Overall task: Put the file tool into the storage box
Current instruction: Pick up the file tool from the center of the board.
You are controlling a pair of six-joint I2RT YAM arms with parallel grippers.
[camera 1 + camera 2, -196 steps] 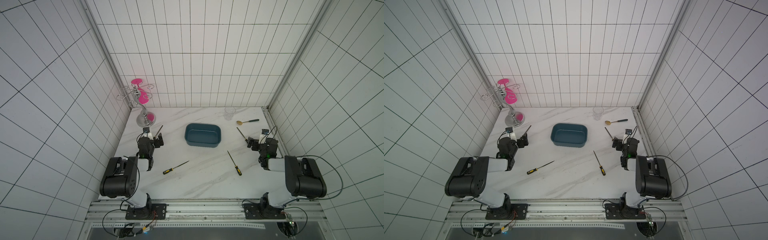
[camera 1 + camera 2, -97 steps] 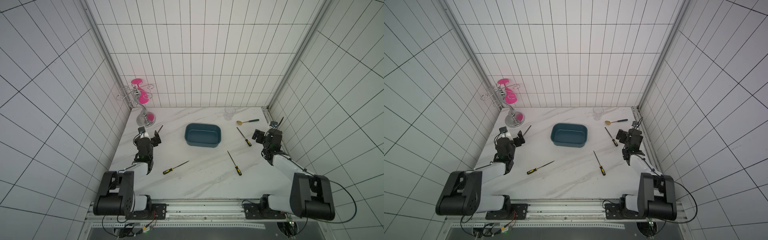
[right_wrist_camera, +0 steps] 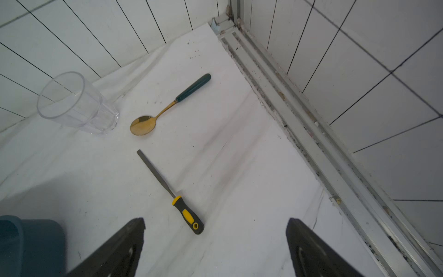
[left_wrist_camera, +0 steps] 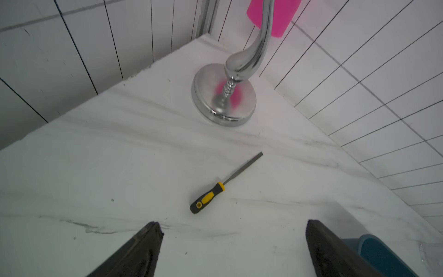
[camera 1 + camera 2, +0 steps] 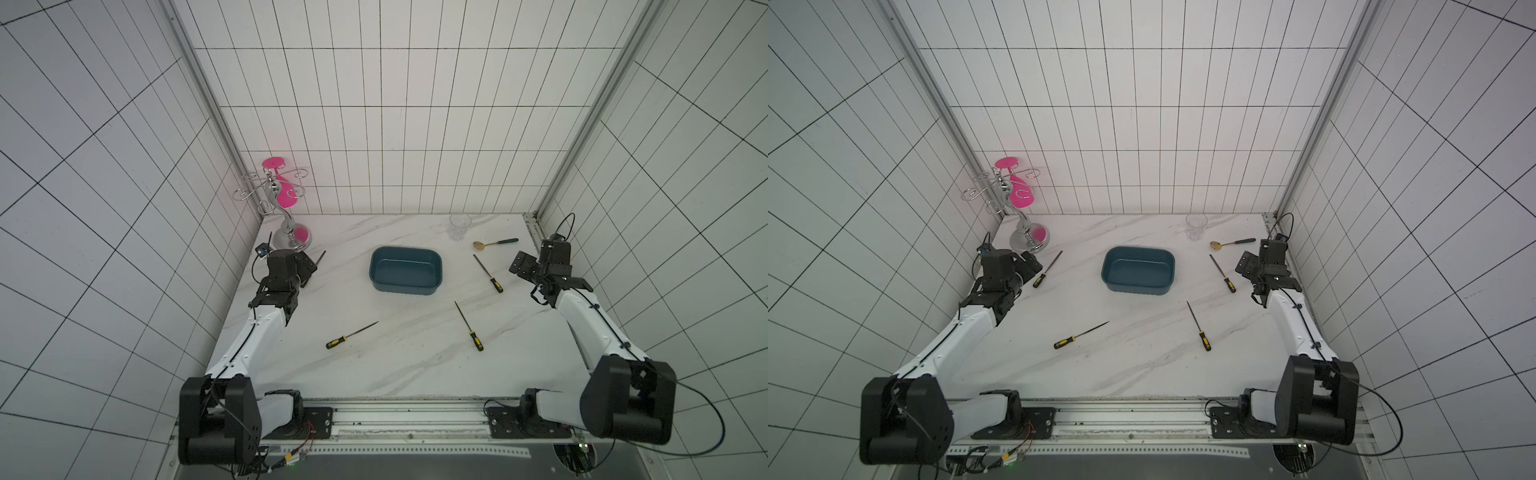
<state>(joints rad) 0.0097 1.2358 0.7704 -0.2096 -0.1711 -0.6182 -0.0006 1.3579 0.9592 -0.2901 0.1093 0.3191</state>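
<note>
Both hands had risen a little over the past second, staying over about the same spots on the tabletop (image 5: 415,374); the files and the box had stayed put. The left hand (image 4: 232,230) was released, its fingers wide apart with nothing between them, near the base of the stand (image 5: 291,232). The left file (image 4: 223,185) lay flat just ahead of that hand, handle toward it and tip toward the stand, untouched. The second file (image 5: 351,335) lay nearer the front edge, well apart from either hand. The box (image 5: 405,270) sat mid-tabletop, with every file outside it. The third file (image 5: 468,326) lay in front of the box, toward its right end. The cup (image 5: 459,226) stood upright by the back wall, with the spoon (image 5: 494,243) just to its right. The right file (image 3: 172,194) lay between the box and the right hand (image 3: 215,225), handle end toward the hand and close ahead of its fingertips, not touching them. That hand was released too, gripping nothing.
</note>
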